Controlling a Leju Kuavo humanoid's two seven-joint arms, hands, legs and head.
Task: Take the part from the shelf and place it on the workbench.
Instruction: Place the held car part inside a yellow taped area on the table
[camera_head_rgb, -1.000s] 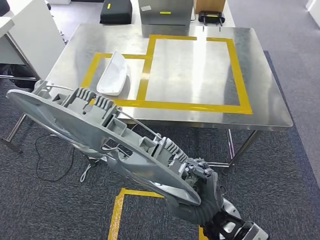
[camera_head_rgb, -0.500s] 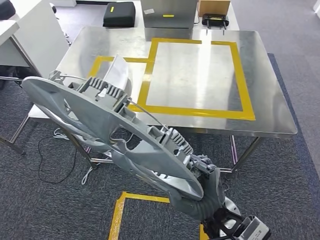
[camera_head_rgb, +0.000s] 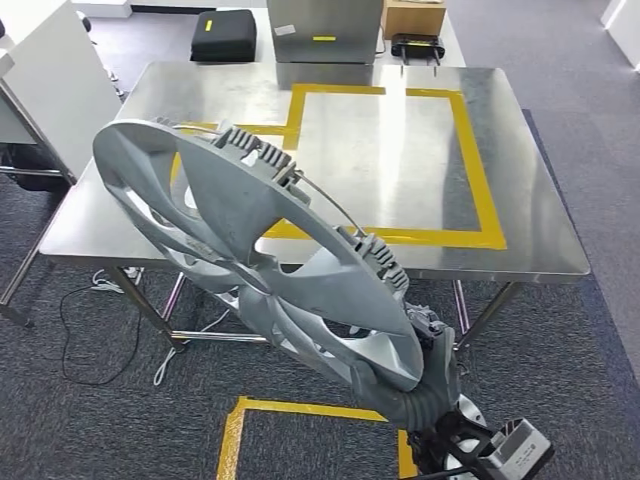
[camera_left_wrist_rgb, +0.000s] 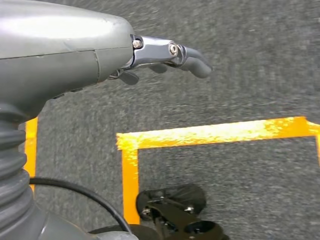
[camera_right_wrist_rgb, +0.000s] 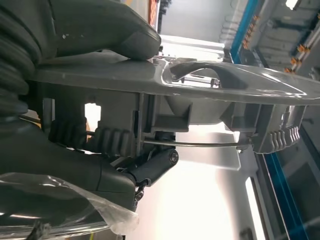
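part (camera_head_rgb: 249, 260) hiding right robot hand (camera_head_rgb: 426, 385), workbench (camera_head_rgb: 521, 190)

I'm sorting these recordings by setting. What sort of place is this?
Probably a workshop or factory test area. A steel workbench carries yellow tape zones, more yellow tape marks the grey carpet floor, and the right hand holds a large grey moulded part. The right wrist view shows blue industrial racking.

head: high, facing down | wrists: close behind hands
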